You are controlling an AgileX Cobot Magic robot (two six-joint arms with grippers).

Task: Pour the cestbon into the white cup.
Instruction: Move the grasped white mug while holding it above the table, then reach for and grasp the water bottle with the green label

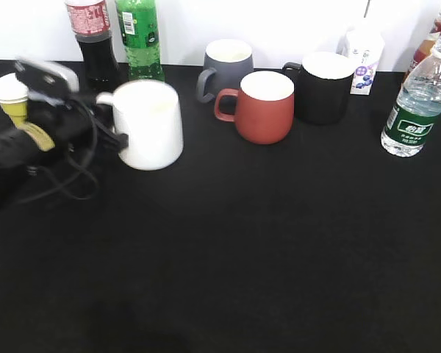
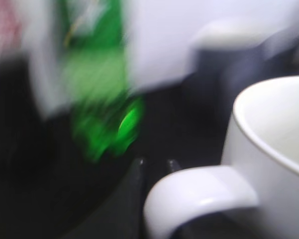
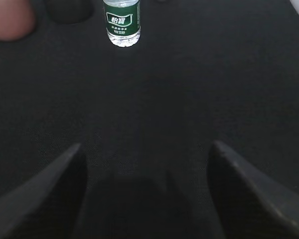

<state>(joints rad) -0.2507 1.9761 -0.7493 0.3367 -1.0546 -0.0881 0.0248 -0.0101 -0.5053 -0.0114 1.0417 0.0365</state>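
Nearest you on the left, your left gripper sits at the handle of the white cup, jaws closed on it, while your right gripper shows only at the wrist, jaws spread wide over bare black tablecloth, well short of the cestbon upright at the far right. Between cup and bottle stand a red mug, a grey mug and a black mug. Farther back, a yellow paper cup, a cola bottle, a green soda bottle and a small carton line the white wall.
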